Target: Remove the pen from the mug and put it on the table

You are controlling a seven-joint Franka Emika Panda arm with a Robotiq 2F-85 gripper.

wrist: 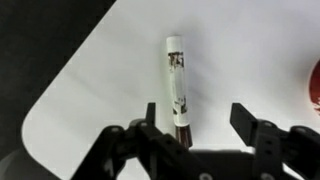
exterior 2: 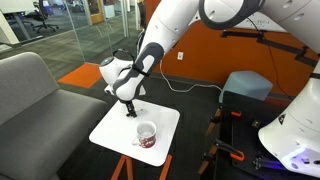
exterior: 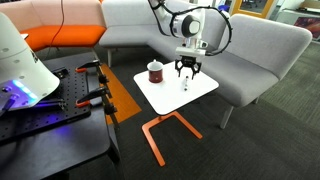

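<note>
The pen (wrist: pixel 178 82), white with a dark end, lies flat on the white table top (wrist: pixel 110 80), outside the mug. My gripper (wrist: pixel 196 118) is open just above it, with the pen's dark end between the fingers and nearer one of them. The dark red-brown mug (exterior: pixel 155 71) stands upright on the table beside the gripper (exterior: pixel 186 70); it also shows in an exterior view (exterior 2: pixel 146 134), and its edge shows at the right of the wrist view (wrist: pixel 315 85). In an exterior view the gripper (exterior 2: pixel 129 108) hovers over the table (exterior 2: pixel 110 130). The pen (exterior: pixel 185 84) shows faintly under the gripper.
The white table (exterior: pixel 205 85) stands on an orange bent-metal base (exterior: pixel 160 130). A grey sofa (exterior: pixel 250 50) curves behind it. A black workbench with clamps (exterior: pixel 60 120) and a white robot base (exterior: pixel 20 60) stand nearby. Dark carpet surrounds the table.
</note>
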